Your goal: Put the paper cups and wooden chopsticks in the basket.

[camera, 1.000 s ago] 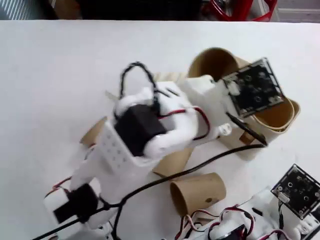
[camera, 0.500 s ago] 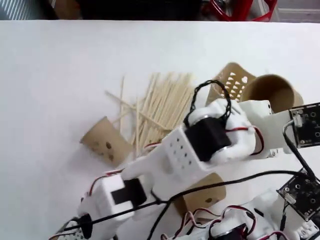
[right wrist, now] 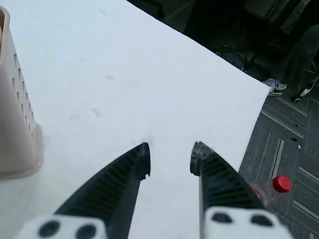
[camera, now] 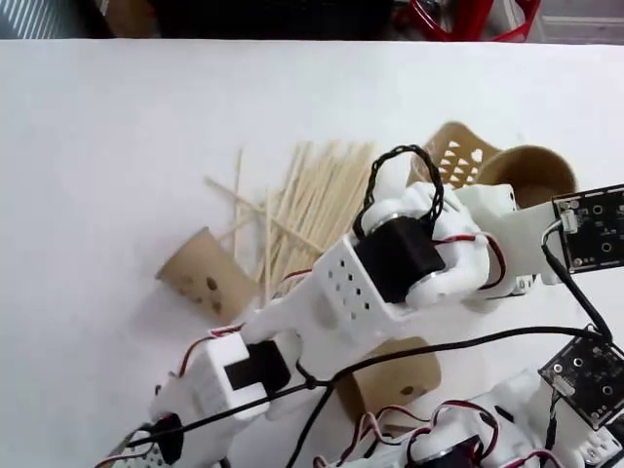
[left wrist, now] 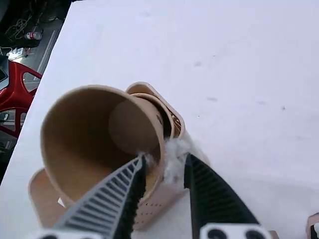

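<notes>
The left hand (left wrist: 164, 167) pinches a paper cup (left wrist: 94, 144) by its rim over the basket (left wrist: 159, 201), at the desk's (camera: 117, 127) 3 o'clock; the right hand (right wrist: 169, 159) hangs open. Wooden chopsticks (camera: 307, 205) lie mid-desk, with a second cup (camera: 203, 278) at their 8 o'clock and a third cup (camera: 400, 375) at 5.

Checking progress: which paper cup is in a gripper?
The paper cup over the basket, rim in the left gripper; the other two cups lie sideways on the table.
</notes>
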`<action>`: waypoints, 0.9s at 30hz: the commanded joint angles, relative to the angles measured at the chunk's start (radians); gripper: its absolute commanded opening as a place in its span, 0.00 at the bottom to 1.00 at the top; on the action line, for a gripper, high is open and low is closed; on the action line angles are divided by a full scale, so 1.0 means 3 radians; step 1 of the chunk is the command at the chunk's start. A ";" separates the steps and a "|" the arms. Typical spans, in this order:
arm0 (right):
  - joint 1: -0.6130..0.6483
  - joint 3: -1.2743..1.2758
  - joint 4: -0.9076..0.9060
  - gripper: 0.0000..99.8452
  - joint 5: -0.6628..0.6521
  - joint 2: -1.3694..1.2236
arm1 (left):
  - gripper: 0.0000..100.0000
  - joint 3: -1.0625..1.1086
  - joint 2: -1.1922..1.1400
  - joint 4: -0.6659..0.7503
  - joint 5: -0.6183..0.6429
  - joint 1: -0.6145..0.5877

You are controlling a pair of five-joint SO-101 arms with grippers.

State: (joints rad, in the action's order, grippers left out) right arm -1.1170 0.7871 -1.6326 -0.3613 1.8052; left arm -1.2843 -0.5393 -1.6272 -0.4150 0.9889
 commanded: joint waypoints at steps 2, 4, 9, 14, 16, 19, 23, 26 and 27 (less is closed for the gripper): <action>0.0003 -0.0015 -0.0008 0.14 -0.0046 -0.0003 | 0.15 -0.0159 0.0069 0.0005 -0.0036 -0.0059; 0.0003 -0.0015 -0.0008 0.14 -0.0046 -0.0003 | 0.15 -0.0159 0.0069 0.0097 -0.0026 -0.0069; 0.0008 -0.0015 -0.0008 0.14 -0.0046 -0.0003 | 0.15 -0.0153 0.0069 0.0481 -0.0020 -0.0064; 0.0018 -0.0015 -0.0008 0.14 -0.0046 -0.0003 | 0.15 -0.0133 0.0038 0.0726 -0.0036 -0.0069; 0.0018 -0.0015 -0.0008 0.14 -0.0046 -0.0003 | 0.15 -0.0123 0.0023 0.0854 -0.0036 -0.0079; 0.0018 -0.0015 -0.0008 0.14 -0.0046 -0.0003 | 0.15 -0.0118 0.0013 0.1023 -0.0036 -0.0054; 0.0018 -0.0015 -0.0008 0.14 -0.0046 -0.0003 | 0.15 -0.0118 -0.0100 0.1125 -0.0036 -0.0008; 0.0018 -0.0015 -0.0008 0.14 -0.0046 -0.0003 | 0.15 -0.0148 -0.0253 0.1156 -0.0036 -0.0018; 0.0018 -0.0015 -0.0008 0.14 -0.0046 -0.0003 | 0.15 -0.0148 -0.0294 0.1161 -0.0036 -0.0023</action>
State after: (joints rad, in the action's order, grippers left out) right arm -1.1139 0.7871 -1.6326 -0.3613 1.8052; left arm -1.2843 -0.6191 -1.3034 -0.4166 0.9843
